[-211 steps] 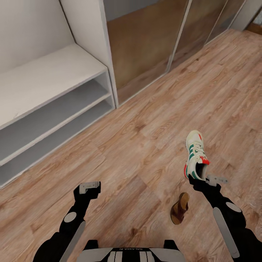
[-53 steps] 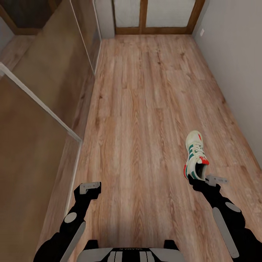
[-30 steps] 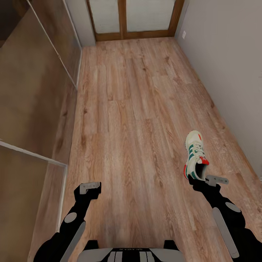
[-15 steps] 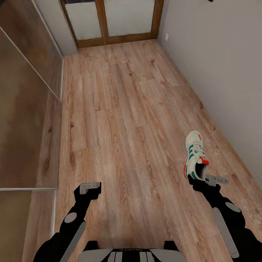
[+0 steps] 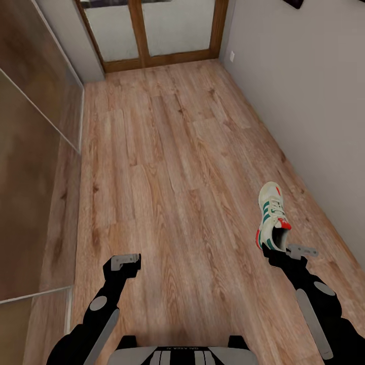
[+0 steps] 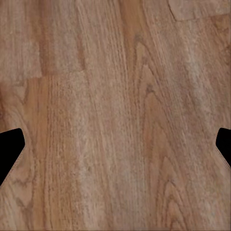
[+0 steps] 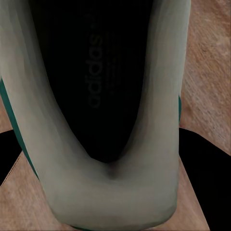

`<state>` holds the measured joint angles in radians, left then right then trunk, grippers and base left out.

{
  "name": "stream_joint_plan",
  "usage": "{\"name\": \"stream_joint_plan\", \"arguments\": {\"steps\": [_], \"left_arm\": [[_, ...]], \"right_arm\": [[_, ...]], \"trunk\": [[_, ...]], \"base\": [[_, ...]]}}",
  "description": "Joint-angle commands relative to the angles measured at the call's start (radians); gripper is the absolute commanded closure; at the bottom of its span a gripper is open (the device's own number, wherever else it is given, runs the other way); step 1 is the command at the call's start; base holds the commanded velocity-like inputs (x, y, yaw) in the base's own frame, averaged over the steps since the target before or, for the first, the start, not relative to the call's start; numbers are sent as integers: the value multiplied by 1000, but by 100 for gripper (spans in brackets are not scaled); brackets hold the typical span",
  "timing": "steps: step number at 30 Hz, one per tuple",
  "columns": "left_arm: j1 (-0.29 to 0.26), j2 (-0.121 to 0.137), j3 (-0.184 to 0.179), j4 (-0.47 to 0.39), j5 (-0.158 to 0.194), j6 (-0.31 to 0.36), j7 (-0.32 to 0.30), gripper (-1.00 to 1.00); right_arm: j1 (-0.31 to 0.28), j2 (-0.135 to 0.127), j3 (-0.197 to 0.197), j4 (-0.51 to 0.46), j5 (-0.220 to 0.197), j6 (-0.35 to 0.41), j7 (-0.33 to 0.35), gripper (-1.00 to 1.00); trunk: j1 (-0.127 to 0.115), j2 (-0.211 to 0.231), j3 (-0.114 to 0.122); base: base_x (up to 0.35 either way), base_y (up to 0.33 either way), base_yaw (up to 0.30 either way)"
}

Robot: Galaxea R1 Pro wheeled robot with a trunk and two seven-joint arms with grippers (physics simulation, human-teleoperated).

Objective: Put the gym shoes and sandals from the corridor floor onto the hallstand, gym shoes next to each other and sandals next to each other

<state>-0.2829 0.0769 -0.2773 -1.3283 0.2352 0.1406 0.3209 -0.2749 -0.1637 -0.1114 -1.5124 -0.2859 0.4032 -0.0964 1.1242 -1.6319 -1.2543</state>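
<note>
One gym shoe (image 5: 272,218), cream with green stripes and a red heel patch, hangs above the corridor floor (image 5: 167,167) at the right of the head view, toe pointing away from me. My right gripper (image 5: 283,249) is shut on its heel. The right wrist view looks straight into the shoe's dark opening and cream collar (image 7: 103,144), with the black fingers (image 7: 202,183) on either side. My left gripper (image 5: 124,263) hangs open and empty over bare planks; its fingertips (image 6: 9,149) show at the edges of the left wrist view. The sandals and the hallstand are out of view.
A narrow corridor runs ahead. A grey wall (image 5: 314,91) bounds the right side, glossy brown sliding panels (image 5: 30,152) line the left, and a wood-framed glass door (image 5: 152,30) closes the far end.
The whole view has swung as I turned: the rack and a sandal on the floor have left the picture, and the corridor's end door has come in. Both arms kept their pose, shoe still held.
</note>
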Motion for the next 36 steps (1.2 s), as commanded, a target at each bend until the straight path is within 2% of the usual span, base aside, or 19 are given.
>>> {"name": "stream_joint_plan", "arguments": {"steps": [1,8,25,36], "left_arm": [[-1,1,-4,-2,7,4,9,-100],[1,1,-4,-2,6,4,9,-100],[3,1,-4,-3,6,4,9,-100],[5,1,-3,-3,6,4,10,-100]], "right_arm": [[0,0,1,-2,-10,4,-8,100],[0,0,1,-2,-10,4,-8,100],[-1,-1,1,-2,-10,4,-8,100],[0,-1,1,-2,-10,5,-8,100]], "trunk": [[1,0,-1],[1,0,0],[1,0,14],[1,0,20]], "base": [[304,0,0],[155,0,-23],[5,0,-222],[0,0,-111]]}}
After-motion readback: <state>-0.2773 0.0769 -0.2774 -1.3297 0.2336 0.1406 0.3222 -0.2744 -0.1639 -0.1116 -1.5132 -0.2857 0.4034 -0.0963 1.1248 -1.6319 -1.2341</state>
